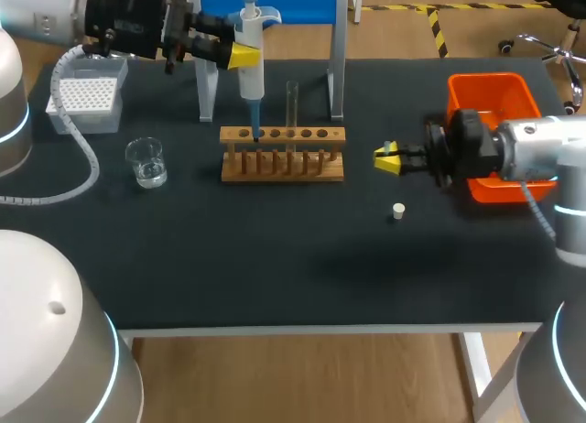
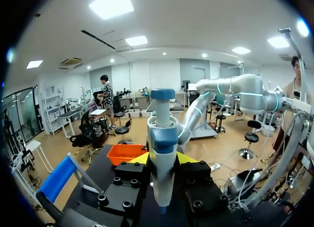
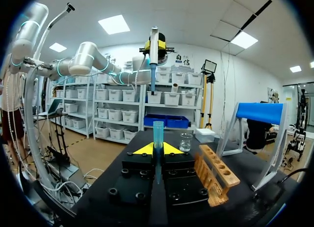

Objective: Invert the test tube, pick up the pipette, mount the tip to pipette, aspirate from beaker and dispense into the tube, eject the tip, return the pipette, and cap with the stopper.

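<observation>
My left gripper is shut on the white and blue pipette, which it holds upright at the back of the table. The pipette's thin blue lower end hangs by the left holes of the wooden rack. In the left wrist view the pipette stands between the fingers of that gripper. A clear test tube stands upright at the rack's middle. My right gripper is shut on another clear test tube, right of the rack. The glass beaker sits at the left. The white stopper lies on the mat.
A white tip box sits at the back left. The blue pipette stand rises behind the rack. An orange bin is at the right, partly behind my right arm. In the right wrist view the rack lies beside the right gripper.
</observation>
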Robot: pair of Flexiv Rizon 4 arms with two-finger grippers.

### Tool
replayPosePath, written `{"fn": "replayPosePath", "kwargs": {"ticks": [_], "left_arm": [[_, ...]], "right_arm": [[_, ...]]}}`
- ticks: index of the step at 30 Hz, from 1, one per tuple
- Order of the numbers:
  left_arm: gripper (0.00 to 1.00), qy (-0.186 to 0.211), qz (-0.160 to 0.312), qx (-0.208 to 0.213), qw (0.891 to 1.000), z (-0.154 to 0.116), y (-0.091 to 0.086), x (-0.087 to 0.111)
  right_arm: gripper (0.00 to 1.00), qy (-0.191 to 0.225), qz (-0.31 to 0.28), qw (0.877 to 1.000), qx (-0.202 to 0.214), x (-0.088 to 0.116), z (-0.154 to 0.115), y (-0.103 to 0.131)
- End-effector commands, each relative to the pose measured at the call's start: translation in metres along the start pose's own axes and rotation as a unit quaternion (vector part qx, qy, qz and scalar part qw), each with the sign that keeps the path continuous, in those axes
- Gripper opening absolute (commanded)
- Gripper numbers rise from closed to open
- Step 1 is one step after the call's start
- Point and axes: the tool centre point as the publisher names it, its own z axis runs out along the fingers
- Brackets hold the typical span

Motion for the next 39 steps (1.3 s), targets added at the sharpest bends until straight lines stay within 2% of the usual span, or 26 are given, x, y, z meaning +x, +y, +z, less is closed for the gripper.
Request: {"fn": "replayPosePath", "kwargs": {"ticks": [1, 10, 23, 31, 39], "left_arm": [[0.00, 0.000, 0.000, -0.001, 1.000, -0.001, 0.000, 0.000], [0.00, 0.000, 0.000, -0.001, 1.000, -0.001, 0.000, 0.000], [0.00, 0.000, 0.000, -0.001, 1.000, -0.001, 0.000, 0.000], [0.00, 0.000, 0.000, -0.001, 1.000, -0.001, 0.000, 0.000], [0.00, 0.000, 0.000, -0.001, 1.000, -0.001, 0.000, 0.000]], "right_arm": [[0.00, -0.008, 0.008, 1.000, -0.002, 0.000, 0.030, -0.003], [0.00, -0.015, 0.023, 1.000, -0.007, -0.004, 0.080, -0.009], [0.00, -0.004, 0.029, 0.999, -0.019, -0.006, 0.144, 0.005], [0.00, 0.003, 0.040, 0.999, -0.015, 0.000, 0.164, 0.007], [0.00, 0.006, 0.050, 0.998, -0.024, 0.003, 0.166, 0.009]]}}
